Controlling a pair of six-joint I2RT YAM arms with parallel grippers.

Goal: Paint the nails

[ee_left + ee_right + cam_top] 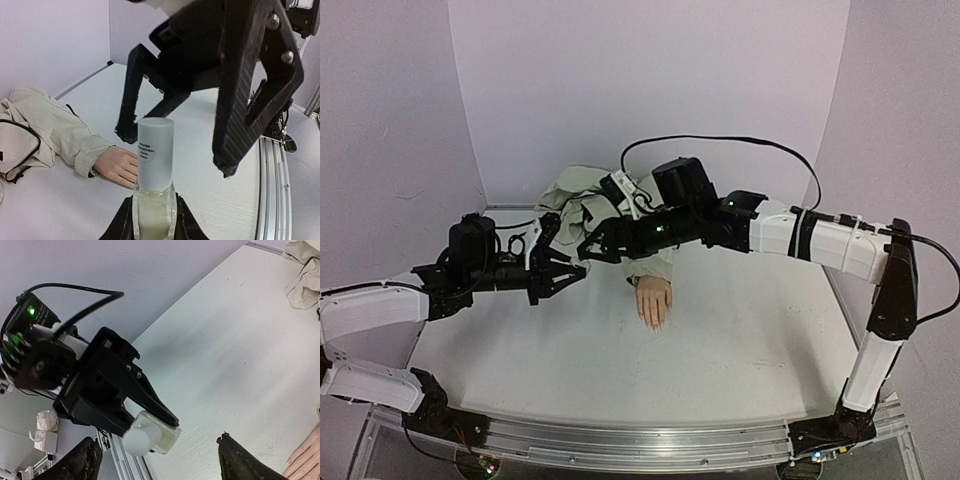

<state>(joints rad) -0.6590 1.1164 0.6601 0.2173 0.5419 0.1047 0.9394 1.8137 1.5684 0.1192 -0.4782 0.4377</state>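
Note:
My left gripper [562,274] is shut on a small glass bottle [154,210] of pale liquid with a tall white cap [156,150], held above the table. My right gripper [592,248] is open. Its black fingers [227,150] stand on either side of the cap without touching it. In the right wrist view the bottle [150,436] lies between my open fingertips [235,462]. The mannequin hand [653,300] lies palm down in a beige sleeve [655,265], to the right of both grippers. Its nails [655,322] look skin-coloured and are too small to see clearly.
A crumpled beige jacket [582,200] lies at the back of the white table [740,350], with purple walls behind and to the sides. A metal rail [640,445] runs along the near edge. A black cable [720,140] loops over the right arm.

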